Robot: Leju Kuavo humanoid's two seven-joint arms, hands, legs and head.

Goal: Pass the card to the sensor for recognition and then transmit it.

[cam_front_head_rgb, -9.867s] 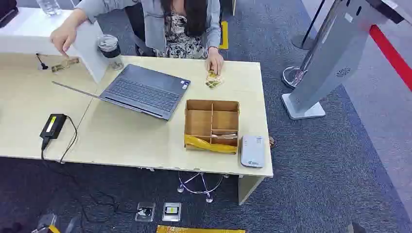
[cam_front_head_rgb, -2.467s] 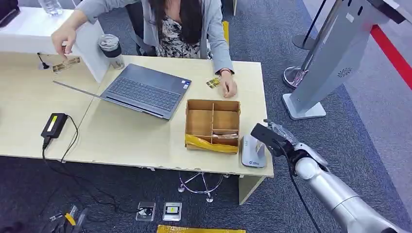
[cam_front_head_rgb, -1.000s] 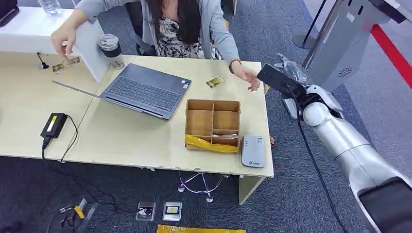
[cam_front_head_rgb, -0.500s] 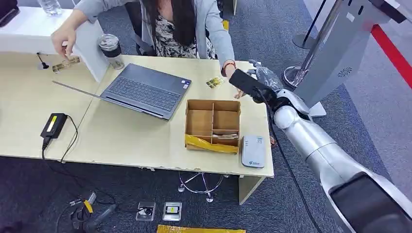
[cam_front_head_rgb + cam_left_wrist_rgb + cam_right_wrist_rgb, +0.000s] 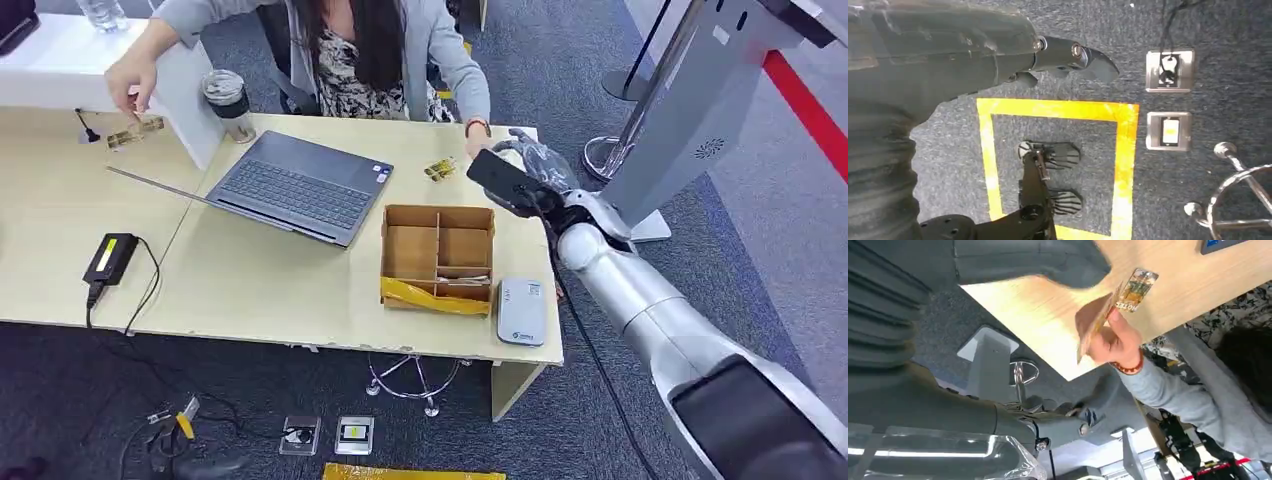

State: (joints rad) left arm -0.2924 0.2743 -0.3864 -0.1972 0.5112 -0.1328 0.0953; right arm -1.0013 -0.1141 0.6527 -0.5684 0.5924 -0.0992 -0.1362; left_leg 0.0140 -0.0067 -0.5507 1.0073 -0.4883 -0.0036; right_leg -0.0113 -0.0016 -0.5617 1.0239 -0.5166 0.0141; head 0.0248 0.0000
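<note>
The left hand (image 5: 1068, 55) is seen in its wrist view hanging over the carpet beside the floor sockets (image 5: 1169, 71); nothing is held in it, and whether its fingers are spread or curled cannot be told.

On the tabletop (image 5: 250, 280), nearest at about five o'clock, the white card reader (image 5: 521, 310) is found lying flat just beside the partitioned cardboard box (image 5: 438, 258). At the far right corner, at about two o'clock from the box, the right hand (image 5: 520, 175) is stretched out above the tabletop edge. In the right wrist view its thumb (image 5: 1033, 262) and the darker fingers (image 5: 1068, 422) are set well apart with nothing between them, so it is judged open, having just let the card go to the person.

The card (image 5: 1095, 320) is held edge-on in the person's hand (image 5: 1115, 342), taken back from the opened right hand. A second card (image 5: 440, 170) is left lying flat on the tabletop at about twelve o'clock from the box, near the laptop (image 5: 300, 187).

The returned card is judged light, thin, stiff and slick. It had to be pinched on its two flat faces near the free end, away from the person's grip, with firm but modest pressure, since a thin smooth card may slip or swing if only its edge is caught.
</note>
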